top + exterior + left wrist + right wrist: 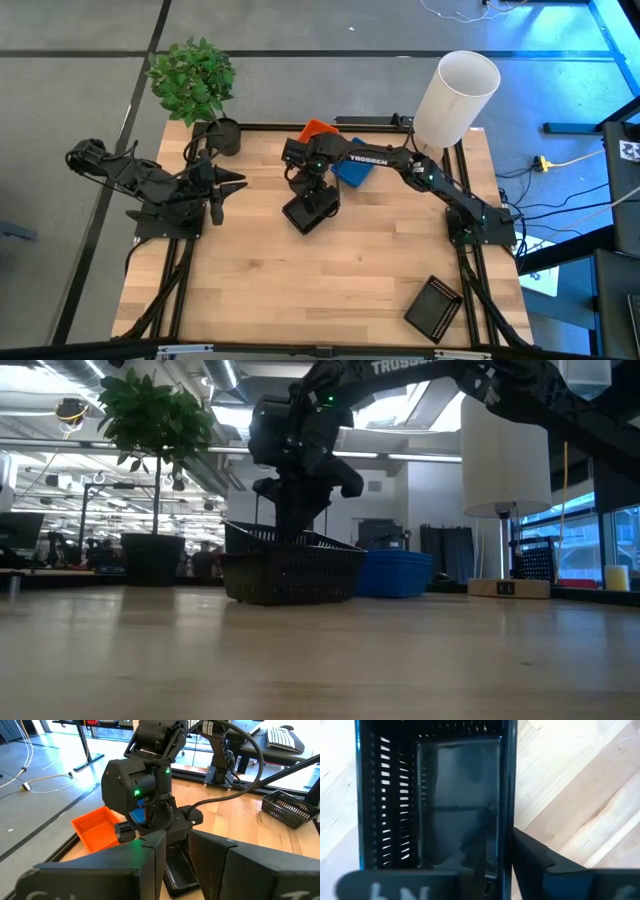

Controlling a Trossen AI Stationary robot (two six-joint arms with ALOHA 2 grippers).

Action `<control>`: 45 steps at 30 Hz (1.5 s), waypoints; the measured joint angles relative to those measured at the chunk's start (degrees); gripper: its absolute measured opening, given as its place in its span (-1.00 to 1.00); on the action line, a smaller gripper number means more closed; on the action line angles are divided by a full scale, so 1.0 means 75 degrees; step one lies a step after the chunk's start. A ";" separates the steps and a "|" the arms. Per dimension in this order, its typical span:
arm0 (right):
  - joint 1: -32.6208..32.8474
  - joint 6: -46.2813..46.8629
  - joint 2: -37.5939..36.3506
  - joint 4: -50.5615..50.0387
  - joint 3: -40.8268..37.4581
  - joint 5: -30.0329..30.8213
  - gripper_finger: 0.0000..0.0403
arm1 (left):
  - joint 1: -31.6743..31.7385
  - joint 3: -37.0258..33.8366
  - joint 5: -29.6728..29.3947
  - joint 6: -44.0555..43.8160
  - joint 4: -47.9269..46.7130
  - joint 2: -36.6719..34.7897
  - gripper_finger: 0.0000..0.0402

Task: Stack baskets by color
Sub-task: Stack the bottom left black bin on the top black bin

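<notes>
The right end effector (311,196) hangs over the middle of the light wooden table (300,290), directly above a black rectangular mesh plastic basket stack (309,212). In the right wrist view one dark finger (540,862) sits outside the long wall of this black basket (435,795) and the other shows inside it, so the jaws straddle the wall with a visible gap: the grip looks released rather than clenched. In the low view the black stack (290,570) rests on the table with its upper basket tilted, one edge riding higher than the other, and the right end effector (298,525) reaches down into it.

At about one o'clock from the black stack lies a blue rectangular plastic basket (352,171), partly hidden beneath the right arm; the low view shows it (395,573) just beside and behind the black stack. At twelve o'clock, near the table's far edge, sits an orange rectangular plastic basket (317,130), also seen in the left wrist view (97,827). A lone black mesh basket (433,308) lies well apart at five o'clock, near the table's corner.

The left end effector (222,190) waits at nine o'clock with its fingers spread, holding nothing. A green leafy potted plant (193,80) stands at ten o'clock and a tall white cylinder (455,95) at two o'clock.
</notes>
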 joint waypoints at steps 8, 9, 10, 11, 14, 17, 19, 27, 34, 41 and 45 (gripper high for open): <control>0.0026 -0.0024 0.0000 -0.0025 0.0001 -0.0100 -0.94 | 0.0002 0.0000 0.0022 -0.0002 0.0000 0.0000 -0.62; 0.0026 -0.0026 0.0000 -0.0030 0.0001 -0.0166 -0.95 | 0.0001 0.0000 0.0025 -0.0002 0.0000 0.0000 -0.62; 0.0026 -0.0027 0.0000 -0.0037 0.0001 -0.0250 -0.96 | 0.0003 0.0000 0.0025 -0.0003 0.0000 0.0000 -0.62; 0.0026 -0.0027 0.0000 -0.0047 0.0006 -0.0306 -0.96 | 0.0000 0.0000 0.0022 -0.0003 0.0000 0.0000 -0.62; 0.0040 -0.0027 0.0003 -0.0248 0.0170 -0.0382 -0.97 | 0.0002 0.0000 0.0025 -0.0003 0.0000 0.0000 -0.62; 0.0043 -0.0030 -0.0048 -0.0248 0.0204 -0.0403 -0.97 | 0.0001 0.0000 0.0025 -0.0003 -0.0007 0.0000 -0.62; 0.0043 -0.0031 -0.0090 -0.0298 0.0207 -0.0407 -0.97 | 0.0000 0.0000 0.0025 -0.0003 -0.0007 0.0001 -0.62; 0.0038 -0.0038 -0.0210 -0.0502 0.0205 -0.0511 -0.97 | 0.0001 0.0000 0.0025 0.0000 -0.0020 0.0000 -0.62; -0.0030 -0.0059 -0.0210 -0.0499 0.0205 -0.1006 -0.97 | 0.0000 0.0000 0.0024 0.0003 -0.0023 0.0000 -0.62; -0.0029 -0.0445 -0.0187 -0.0336 0.0016 -0.1055 -0.77 | 0.0000 0.0000 0.0022 -0.0003 -0.0023 0.0000 -0.62; 0.0032 -0.0274 -0.0172 -0.0098 0.0019 -0.1028 -0.63 | 0.0000 0.0000 0.0023 0.0000 -0.0023 0.0000 -0.62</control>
